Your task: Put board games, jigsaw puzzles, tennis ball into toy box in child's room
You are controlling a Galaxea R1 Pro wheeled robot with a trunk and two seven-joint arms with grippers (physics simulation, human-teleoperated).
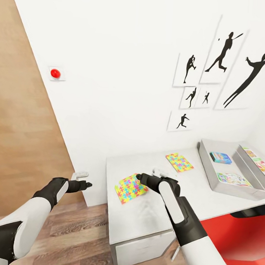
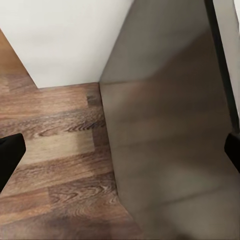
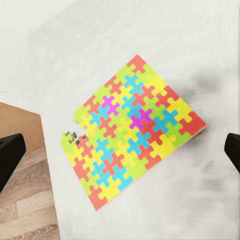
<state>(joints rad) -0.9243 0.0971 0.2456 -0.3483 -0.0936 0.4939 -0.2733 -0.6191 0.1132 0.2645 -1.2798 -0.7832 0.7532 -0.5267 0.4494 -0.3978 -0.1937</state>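
Two jigsaw puzzles lie on the white table (image 1: 143, 214): a near one (image 1: 128, 189) (image 3: 132, 132) by the left edge and a far one (image 1: 179, 162) toward the wall. My right gripper (image 1: 139, 178) (image 3: 120, 152) hovers open just above the near puzzle, holding nothing. The grey toy box (image 1: 206, 167) at the right holds a blue board game (image 1: 220, 157) and a white-green one (image 1: 233, 179); an orange-green one (image 1: 259, 159) lies at its far side. My left gripper (image 1: 87, 181) (image 2: 120, 150) is open over the floor, left of the table. The tennis ball and the bed are out of view.
A red chair (image 1: 235, 239) stands under the table's right part. The table's dark grey side (image 2: 165, 125) meets the wood floor (image 2: 55, 160) beside my left gripper. A wooden panel (image 1: 20, 122) lines the left wall; a red button (image 1: 55, 73) sits on the white wall.
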